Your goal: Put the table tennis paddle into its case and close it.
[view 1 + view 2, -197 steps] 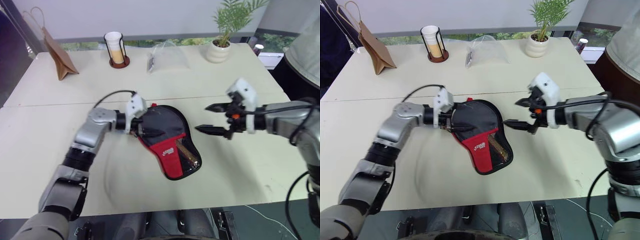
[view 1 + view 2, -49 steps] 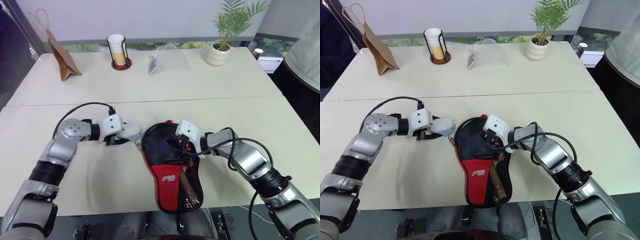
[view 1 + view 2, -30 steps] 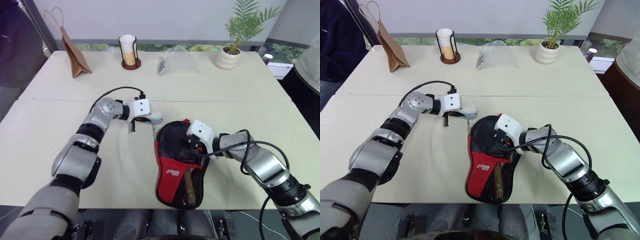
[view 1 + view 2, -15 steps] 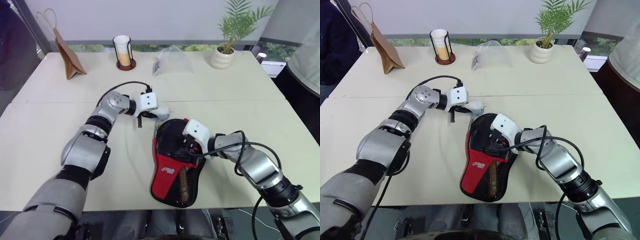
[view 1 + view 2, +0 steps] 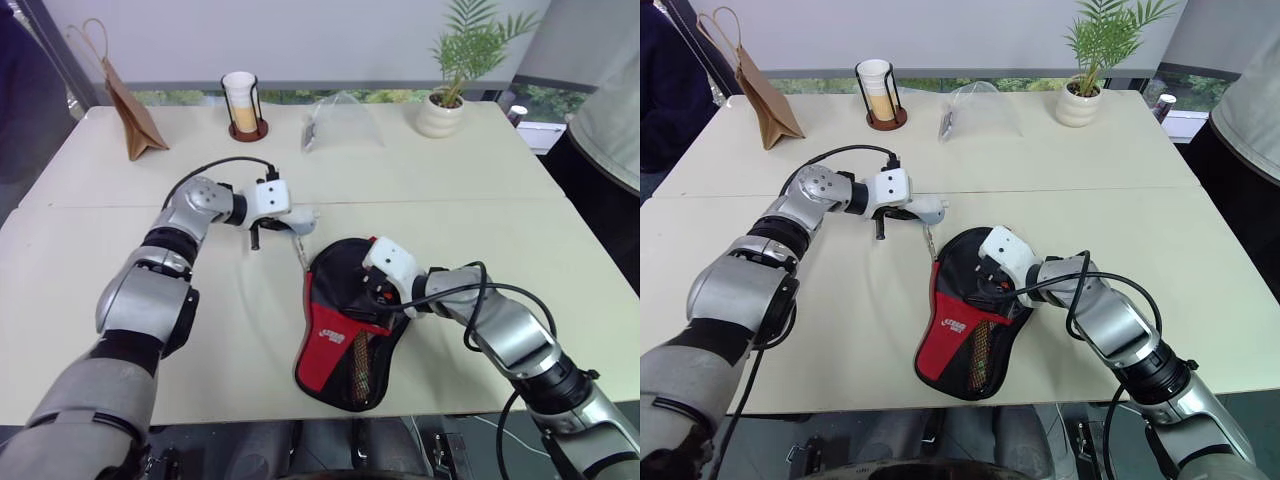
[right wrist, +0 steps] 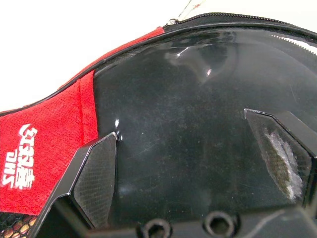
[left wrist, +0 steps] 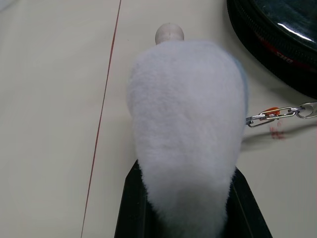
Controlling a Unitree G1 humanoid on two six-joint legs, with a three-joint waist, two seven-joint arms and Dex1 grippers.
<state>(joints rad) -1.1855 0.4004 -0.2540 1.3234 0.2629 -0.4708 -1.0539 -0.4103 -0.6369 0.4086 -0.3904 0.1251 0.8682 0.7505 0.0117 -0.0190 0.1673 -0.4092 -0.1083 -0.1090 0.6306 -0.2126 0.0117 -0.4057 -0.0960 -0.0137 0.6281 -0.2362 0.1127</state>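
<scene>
Two spread fingers (image 6: 94, 173) on case (image 6: 44, 139).

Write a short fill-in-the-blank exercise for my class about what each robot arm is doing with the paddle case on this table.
The left gripper is shut on a white ____ charm.
A metal ____ links the charm to the case.
The right gripper rests its open jaws on the case's ____ panel.

Missing words: fluffy; chain; black

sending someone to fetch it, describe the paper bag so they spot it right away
Start at the long pale table and go to its far left corner. The brown paper bag stands there, left of the cup in a wire holder. It alone is flat, brown, and has looped handles.
</scene>
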